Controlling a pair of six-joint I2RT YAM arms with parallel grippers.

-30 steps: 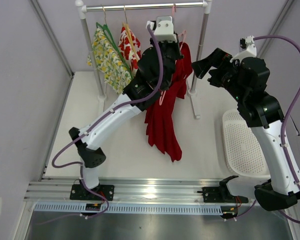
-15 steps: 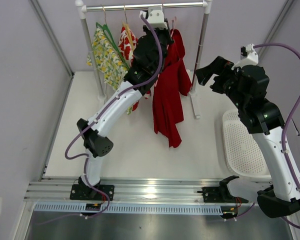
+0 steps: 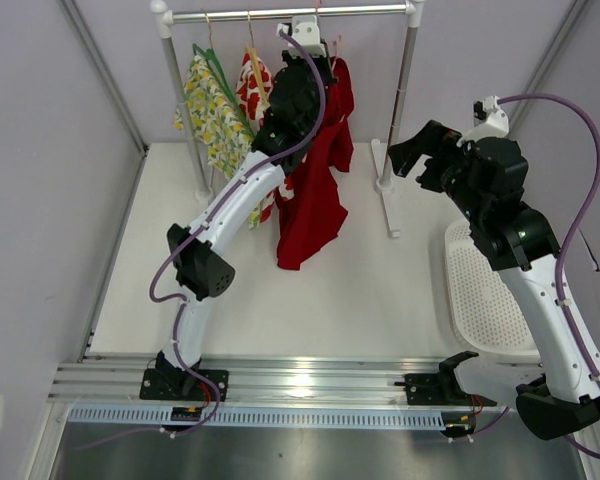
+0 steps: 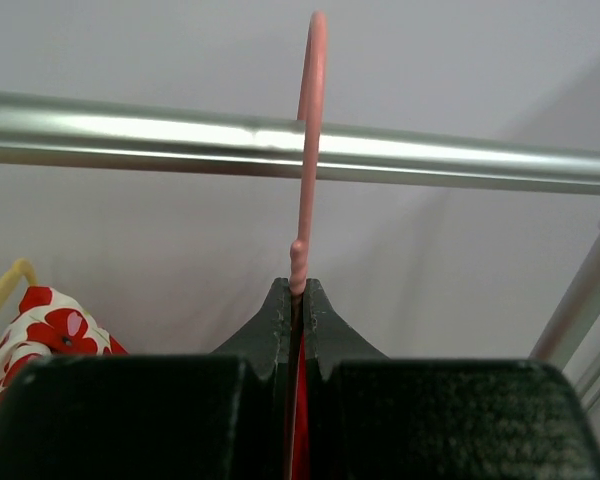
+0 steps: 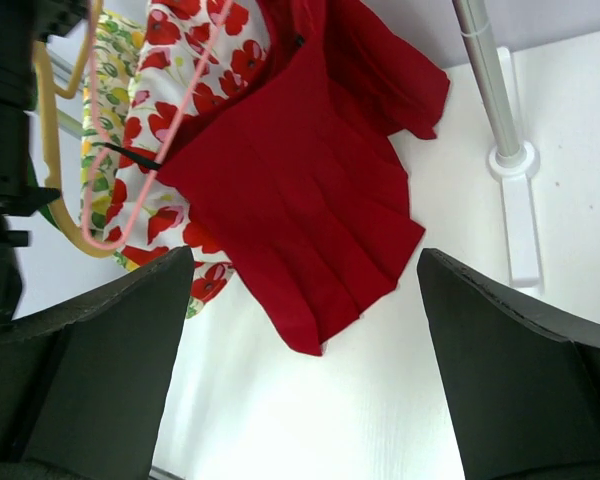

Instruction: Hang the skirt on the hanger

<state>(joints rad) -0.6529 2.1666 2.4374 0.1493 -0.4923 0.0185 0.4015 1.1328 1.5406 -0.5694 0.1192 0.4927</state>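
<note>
Top view: stretched high up to the rack rail (image 3: 280, 14) with left gripper (image 3: 318, 58), red skirt (image 3: 315, 190) hanging just beneath. Bent at the elbow off right with right gripper (image 3: 405, 152), spread wide, holding nothing.
Left wrist: clamped tight on pink hanger (image 4: 310, 120) neck, hook crossing rail.
Right wrist: pointed at skirt, well apart.

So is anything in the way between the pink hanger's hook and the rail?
Nothing visible. The hanger rises hook-first from the left gripper, whose jaws are shut on it, and crosses the rail, which is bare on both sides of it. The yellow hanger hangs well off to the left.
</note>
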